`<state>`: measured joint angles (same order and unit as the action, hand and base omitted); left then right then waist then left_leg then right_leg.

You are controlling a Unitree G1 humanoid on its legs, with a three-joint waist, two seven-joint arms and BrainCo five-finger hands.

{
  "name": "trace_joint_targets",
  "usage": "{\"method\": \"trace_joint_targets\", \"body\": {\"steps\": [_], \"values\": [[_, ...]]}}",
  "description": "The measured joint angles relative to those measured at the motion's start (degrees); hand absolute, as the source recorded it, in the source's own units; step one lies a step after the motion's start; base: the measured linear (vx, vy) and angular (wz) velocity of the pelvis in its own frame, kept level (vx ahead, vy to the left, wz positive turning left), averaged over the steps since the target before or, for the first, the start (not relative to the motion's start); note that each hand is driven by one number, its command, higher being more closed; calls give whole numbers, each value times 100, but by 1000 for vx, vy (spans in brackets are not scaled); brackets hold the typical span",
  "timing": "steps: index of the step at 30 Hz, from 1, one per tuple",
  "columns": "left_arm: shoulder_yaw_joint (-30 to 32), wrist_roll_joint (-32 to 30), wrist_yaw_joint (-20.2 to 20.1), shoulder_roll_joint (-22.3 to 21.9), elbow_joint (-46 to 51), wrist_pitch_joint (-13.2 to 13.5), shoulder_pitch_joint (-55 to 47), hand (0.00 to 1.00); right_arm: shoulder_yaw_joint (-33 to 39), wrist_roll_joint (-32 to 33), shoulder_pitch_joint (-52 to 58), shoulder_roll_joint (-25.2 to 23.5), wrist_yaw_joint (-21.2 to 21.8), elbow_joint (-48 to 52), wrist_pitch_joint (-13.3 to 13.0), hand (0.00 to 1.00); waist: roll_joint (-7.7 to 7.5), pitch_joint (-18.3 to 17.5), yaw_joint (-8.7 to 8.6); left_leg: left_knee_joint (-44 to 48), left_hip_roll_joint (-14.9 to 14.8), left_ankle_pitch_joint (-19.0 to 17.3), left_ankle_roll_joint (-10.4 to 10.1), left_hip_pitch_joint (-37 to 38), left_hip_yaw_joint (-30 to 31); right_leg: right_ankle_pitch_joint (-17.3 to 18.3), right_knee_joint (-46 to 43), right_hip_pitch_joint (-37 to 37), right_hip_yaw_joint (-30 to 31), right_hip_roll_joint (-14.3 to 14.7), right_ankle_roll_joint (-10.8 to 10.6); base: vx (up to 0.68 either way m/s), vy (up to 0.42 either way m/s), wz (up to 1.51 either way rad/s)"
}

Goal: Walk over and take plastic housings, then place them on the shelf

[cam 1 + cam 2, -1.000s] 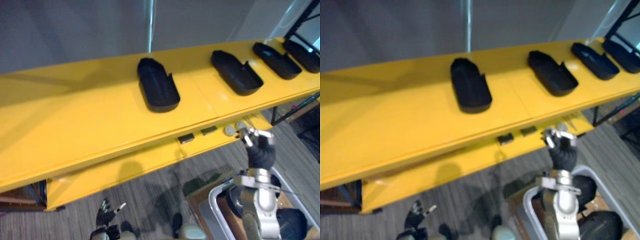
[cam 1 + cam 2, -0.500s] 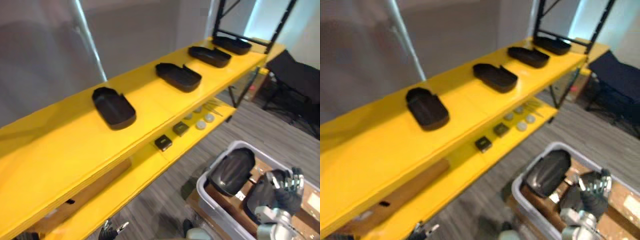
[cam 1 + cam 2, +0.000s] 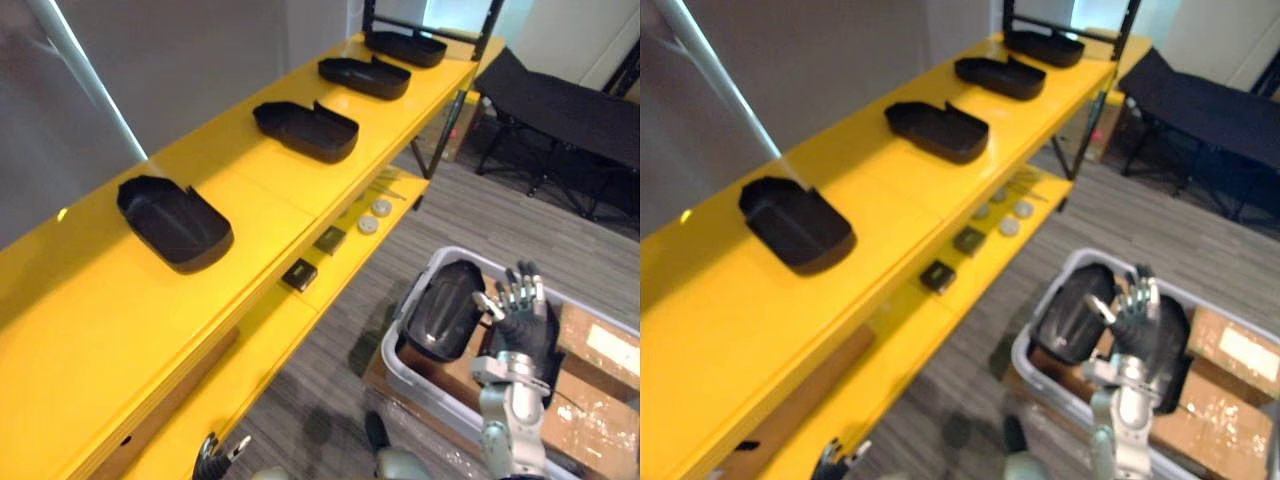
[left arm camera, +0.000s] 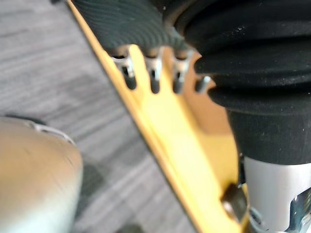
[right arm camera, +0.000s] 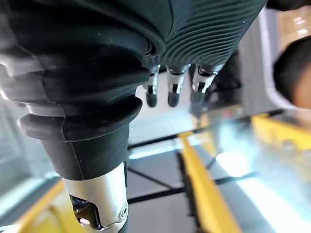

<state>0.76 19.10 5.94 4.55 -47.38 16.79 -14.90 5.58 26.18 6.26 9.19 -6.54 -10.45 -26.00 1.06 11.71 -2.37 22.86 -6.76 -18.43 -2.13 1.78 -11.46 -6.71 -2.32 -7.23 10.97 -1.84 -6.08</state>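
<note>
We have turned from the shelf (image 3: 270, 205) to the bin (image 3: 398, 352): our right hand (image 3: 520, 325), fingers spread and empty, now hangs over its housings (image 3: 440, 312), ready to grasp.

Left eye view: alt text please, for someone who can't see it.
The right hand, fingers straight, is raised over a grey bin holding two black housings. To its left, a yellow shelf carries four more housings in a row; the left hand shows at the bottom edge.

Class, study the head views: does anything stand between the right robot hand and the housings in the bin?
Nothing visible does. The open right robot hand hangs just beside a black plastic housing in the grey bin.
</note>
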Motion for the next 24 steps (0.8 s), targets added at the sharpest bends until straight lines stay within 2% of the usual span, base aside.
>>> {"method": "trace_joint_targets", "body": {"steps": [1, 2, 3, 5, 6, 7, 8, 9, 10, 12, 15, 16, 17, 18, 19, 20, 21, 22, 23, 24], "values": [[-117, -27, 2, 3, 114, 48, 155, 0, -73, 11, -30, -12, -34, -268, 5, 0, -12, 189, 11, 291, 7, -31, -6, -118, 40, 58, -321, -120, -22, -1, 41, -98, 31, 3], [-208, -134, 1, -11, 185, 75, 279, 0, -112, 13, 23, -37, -88, -346, 1, 0, 52, 324, -1, 539, -8, -102, -8, -200, 168, 63, -523, -184, -77, 17, 47, -145, 50, 5], [-274, -210, 0, -92, 319, 80, 408, 0, -113, 40, 159, -149, -112, -348, -20, 0, 140, 500, -11, 770, -50, -277, -27, -222, 316, 63, -697, -200, -160, 75, 48, -142, 62, -1], [-417, -221, -13, -123, 544, 54, 467, 0, -165, 95, 423, -414, -111, -343, -48, 0, 153, 648, -33, 906, -152, -612, -32, -183, 303, 57, -772, -207, -132, 154, 38, -198, 103, -32], [-420, -219, -34, -98, 652, 35, 481, 0, -252, 192, 645, -595, -76, -340, -74, 0, 49, 709, -41, 955, -156, -778, -36, -166, 265, -3, -762, -245, -134, 170, -51, -234, 98, -46], [-418, -223, -23, -57, 700, 16, 472, 0, -296, 282, 756, -704, -17, -328, -76, 0, -85, 738, -30, 961, -114, -788, -23, -163, 191, -59, -721, -270, -162, 129, -107, -284, 32, -54], [-409, -241, 12, 9, 797, -59, 416, 0, -392, 398, 996, -862, 98, -174, -73, 0, -304, 777, 0, 932, -83, -753, 38, -193, 22, -94, -408, -257, -333, -44, 31, -411, -6, -80], [-314, -342, 186, 32, 863, -163, 371, 0, -495, 459, 1275, -904, 316, 24, -68, 0, -375, 809, 13, 684, -113, -545, 143, -180, -262, 240, -501, -398, -1055, -301, 463, -360, -17, -75], [-314, -340, 219, 56, 854, -196, 361, 0, -514, 460, 1305, -903, 355, 46, -68, 0, -381, 795, 8, 642, -145, -513, 142, -171, -321, 269, -564, -438, -1132, -333, 491, -354, -31, -76], [-331, -315, 385, 233, 675, -362, 396, 0, -629, 433, 1404, -909, 556, 114, -70, 0, -416, 726, -32, 90, -337, -48, 80, -170, -464, 394, -1750, -666, -1496, -399, 561, -188, -36, -41], [-351, -324, 403, 362, 603, -485, 392, 0, -800, 393, 1247, -904, 523, 62, -105, 0, -465, 695, 34, -316, -491, 338, -31, -234, -492, 564, -2517, -526, -1576, -635, 590, -85, -126, -19], [-335, -290, 400, 422, 552, -535, 331, 0, -904, 389, 1097, -902, 458, -40, -132, 0, -515, 651, 38, -348, -552, 423, -109, -315, -498, 526, -2624, -320, -1590, -864, 596, -43, -222, -21], [-304, -263, 403, 486, 563, -547, 305, 0, -982, 375, 971, -897, 373, -241, -166, 0, -600, 544, 94, -322, -575, 476, -198, -388, -537, 303, -2395, -80, -1601, -1109, 588, -34, -242, -26], [-302, -267, 396, 571, 540, -560, 321, 0, -1010, 373, 857, -894, 327, -359, -166, 0, -635, 497, 143, -346, -612, 517, -262, -391, -570, 320, -2227, -51, -1597, -1047, 529, -26, -254, -45], [-304, -264, 380, 554, 435, -565, 312, 0, -1027, 334, 661, -835, 216, -541, -167, 0, -513, 380, 195, -560, -744, 694, -362, -372, -681, 294, -1968, -33, -1766, -904, 522, -26, -231, -44], [-309, -264, 328, 499, 288, -566, 302, 0, -1028, 220, 570, -790, 113, -611, -169, 0, -378, 296, 166, -763, -832, 874, -406, -356, -764, 297, -1789, -47, -1793, -820, 508, -22, -216, -43], [-310, -263, 301, 438, 233, -566, 298, 0, -1045, 177, 544, -761, 66, -625, -169, 0, -313, 285, 161, -860, -902, 952, -441, -330, -814, 339, -1800, -92, -1802, -778, 499, -35, -263, -34], [-262, -243, 268, 398, 166, -560, 230, 0, -1119, 22, 531, -730, -40, -652, -155, 0, -273, 280, 175, -911, -997, 1035, -542, -250, -940, 767, -1977, -163, -1923, -812, 585, -34, -234, -46], [-124, -182, 268, 430, 110, -547, 109, 0, -1217, -61, 539, -738, -114, -689, -126, 0, -333, 242, 187, -890, -1059, 1086, -657, -170, -1064, 877, -1988, -149, -2196, -1044, 463, -36, -260, -48], [-64, -149, 272, 464, 114, -536, 18, 0, -1259, -126, 554, -756, -129, -687, -121, 0, -408, 183, 187, -858, -1088, 1101, -746, -171, -1113, 819, -1874, -146, -2341, -1143, 280, 3, -291, -40]]}}
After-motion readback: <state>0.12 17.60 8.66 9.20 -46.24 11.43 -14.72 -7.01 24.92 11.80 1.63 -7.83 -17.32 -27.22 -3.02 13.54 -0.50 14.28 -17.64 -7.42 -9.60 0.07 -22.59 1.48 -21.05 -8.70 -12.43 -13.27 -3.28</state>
